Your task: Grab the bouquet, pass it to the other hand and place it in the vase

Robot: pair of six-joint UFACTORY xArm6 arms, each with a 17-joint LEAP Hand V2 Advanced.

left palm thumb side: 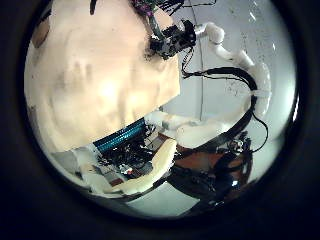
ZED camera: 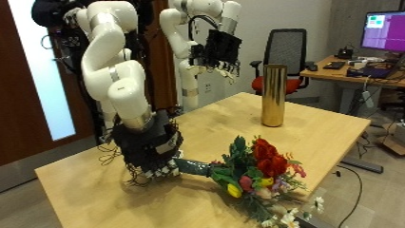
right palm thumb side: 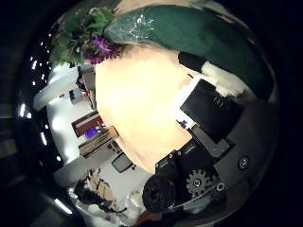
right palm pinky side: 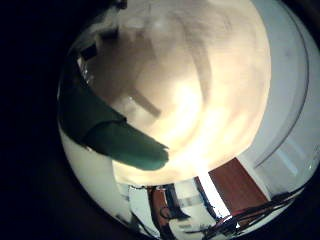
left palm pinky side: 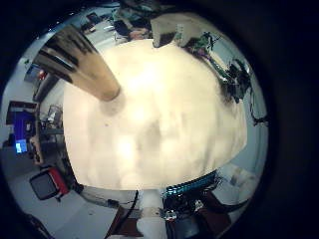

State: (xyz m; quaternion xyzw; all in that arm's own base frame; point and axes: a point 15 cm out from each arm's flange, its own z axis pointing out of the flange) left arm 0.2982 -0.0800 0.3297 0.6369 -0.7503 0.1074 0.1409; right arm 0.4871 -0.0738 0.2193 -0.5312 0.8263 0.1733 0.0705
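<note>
So my right hand (ZED camera: 149, 150) is down low at the near corner of the wooden table (ZED camera: 202, 128), sitting on the stem end of the bouquet (ZED camera: 253, 171). Fingers look curled around the dark green wrap (ZED camera: 193, 167), so I'd call that a grip on it. In the right thumb-side palm view the green wrap (right palm thumb side: 180, 33) runs right past my fingers (right palm thumb side: 213, 109), w/ the purple flowers and leaves (right palm thumb side: 90, 43) at the far end. The little-finger-side cam shows the same green wrap (right palm pinky side: 105, 130) close up against the palm, tabletop (right palm pinky side: 200, 90) behind it.

The bouquet is held just above the table, blooms pointing away from my right hand toward the table's near edge. Red flowers on top, a bit of yellow, small white ones at the tip, lots of green leaves.

My left hand (ZED camera: 221, 47) is up in the air, well above the table and well apart from the bouquet, holding nothing. Fingers hang loose and relaxed afaict. Its palm cams look down at the tabletop (left palm pinky side: 159, 119) from high up, and the thumb-side one catches the right arm (left palm thumb side: 190, 130) below.

The tall gold vase (ZED camera: 272, 95) stands upright on the far side of the table, empty, well apart from both hands and from the flowers.
</note>
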